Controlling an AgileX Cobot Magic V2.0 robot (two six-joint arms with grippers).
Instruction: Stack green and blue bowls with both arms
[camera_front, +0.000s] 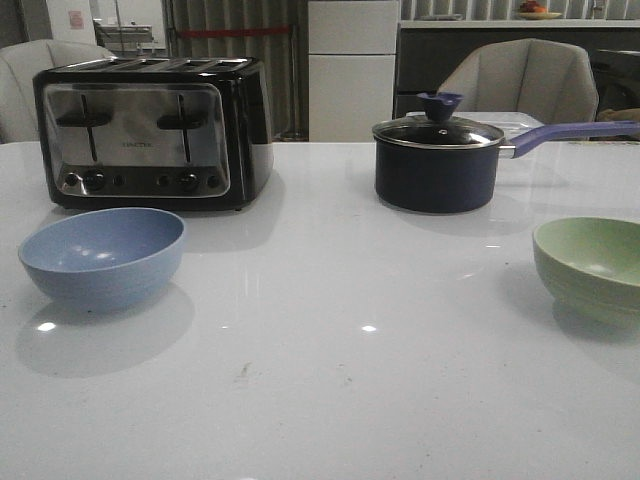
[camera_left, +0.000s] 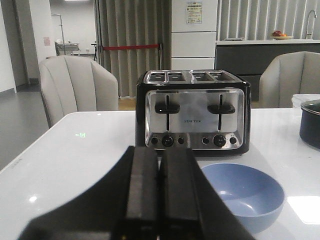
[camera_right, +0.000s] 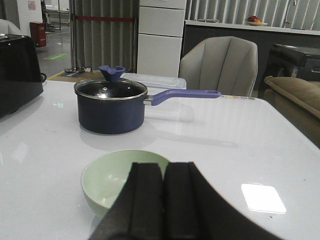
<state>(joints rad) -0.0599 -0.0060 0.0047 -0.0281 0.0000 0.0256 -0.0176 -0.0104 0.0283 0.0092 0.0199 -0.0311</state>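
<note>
The blue bowl (camera_front: 102, 256) stands upright and empty at the table's left, in front of the toaster. At the right edge of the front view stands the green bowl (camera_front: 592, 266), also upright and empty. Neither gripper shows in the front view. In the left wrist view my left gripper (camera_left: 159, 152) is shut with nothing in it, and the blue bowl (camera_left: 245, 195) lies just beyond and beside it. In the right wrist view my right gripper (camera_right: 164, 167) is shut and empty, with the green bowl (camera_right: 112, 182) right behind its fingertips, partly hidden by them.
A black and chrome toaster (camera_front: 155, 130) stands at the back left. A dark lidded saucepan (camera_front: 438, 160) with a purple handle stands at the back right. Bare white tabletop (camera_front: 350, 340) lies between the two bowls. Chairs stand behind the table.
</note>
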